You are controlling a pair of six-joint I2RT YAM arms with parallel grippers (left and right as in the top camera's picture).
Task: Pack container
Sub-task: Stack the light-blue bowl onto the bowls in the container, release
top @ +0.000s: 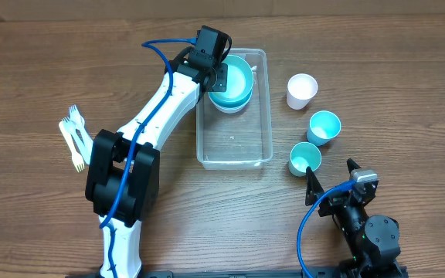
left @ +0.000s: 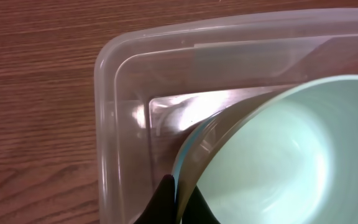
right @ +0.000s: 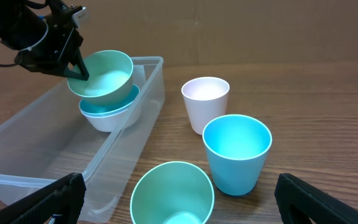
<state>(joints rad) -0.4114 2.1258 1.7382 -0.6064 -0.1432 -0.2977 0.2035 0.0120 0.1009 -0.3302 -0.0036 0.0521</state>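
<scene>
Nearest you, at 5 o'clock on the bench (top: 37,62), your right claw (top: 331,170) stands spread wide and holds nothing. Just beyond it, a green cup (top: 305,158), a blue cup (top: 323,126) and a white cup (top: 301,90) line up along the container's 3 o'clock side. The container (top: 267,123) sits mid-bench, its length running 6 to 12. At its 12 o'clock end, your left claw (right: 78,70) pinches the rim of a mint bowl (right: 107,71). That bowl tilts over a lower bowl (right: 110,117) inside the container.

Left wrist view: bowl (left: 278,155) cut off right, bottom; container (left: 106,99) near end unseen
</scene>
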